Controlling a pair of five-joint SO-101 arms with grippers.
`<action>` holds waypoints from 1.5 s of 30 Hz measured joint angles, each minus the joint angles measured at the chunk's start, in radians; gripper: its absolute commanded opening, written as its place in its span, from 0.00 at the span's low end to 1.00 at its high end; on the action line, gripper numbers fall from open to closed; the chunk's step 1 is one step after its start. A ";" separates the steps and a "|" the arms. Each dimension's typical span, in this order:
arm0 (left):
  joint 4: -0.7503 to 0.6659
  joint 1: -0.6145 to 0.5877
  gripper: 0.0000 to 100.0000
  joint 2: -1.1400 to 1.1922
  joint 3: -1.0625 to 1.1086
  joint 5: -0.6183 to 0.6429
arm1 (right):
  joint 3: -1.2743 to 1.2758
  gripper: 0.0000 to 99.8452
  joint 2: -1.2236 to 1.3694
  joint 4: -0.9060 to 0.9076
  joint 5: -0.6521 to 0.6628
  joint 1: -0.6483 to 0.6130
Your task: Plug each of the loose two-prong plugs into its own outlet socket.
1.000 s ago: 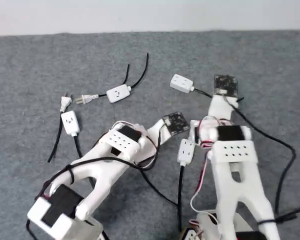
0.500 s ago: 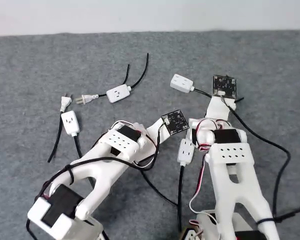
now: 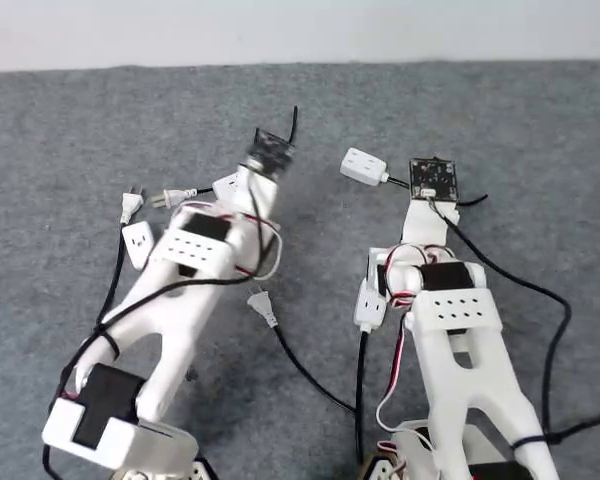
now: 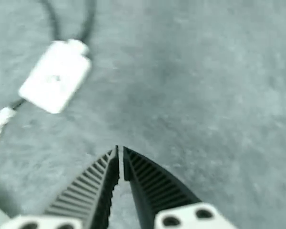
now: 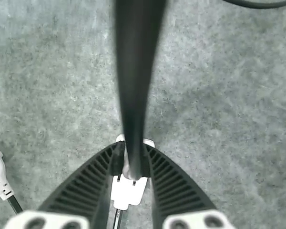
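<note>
Four sockets [image 3: 363, 166] and three loose plugs [image 3: 262, 305] lie here; left gripper [image 4: 120, 150] closed empty, right gripper [image 5: 132, 148] clamping a plug above one socket.

High view: fixed above the tabletop's [image 3: 540, 130] near edge, looking down toward its far edge, wide.
Left wrist view: close, facing down past the left gripper [image 4: 120, 153].
Right wrist view: closer, facing down past the right gripper [image 5: 132, 147].
Shared, high and left wrist: far socket [image 3: 225, 185] [image 4: 55, 76].
Shared, high and right wrist: near socket [image 3: 363, 305] [image 5: 128, 191].

Rough matt carpet [image 5: 229, 95]; smooth white plastic socket [image 5: 127, 191] (smooth black cord [image 5: 133, 71])
</note>
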 measured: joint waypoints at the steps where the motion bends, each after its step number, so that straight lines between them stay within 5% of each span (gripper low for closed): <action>1: -0.005 -0.011 0.01 0.000 -0.003 0.021 | 0.000 0.01 0.000 0.000 0.000 0.000; 36: -0.006 -0.071 0.02 0.000 -0.021 0.095 | 0.049 0.01 0.000 0.003 0.046 0.037; 45: -0.006 -0.121 0.02 0.000 -0.052 0.153 | 0.149 0.01 -0.018 -0.046 0.146 -0.014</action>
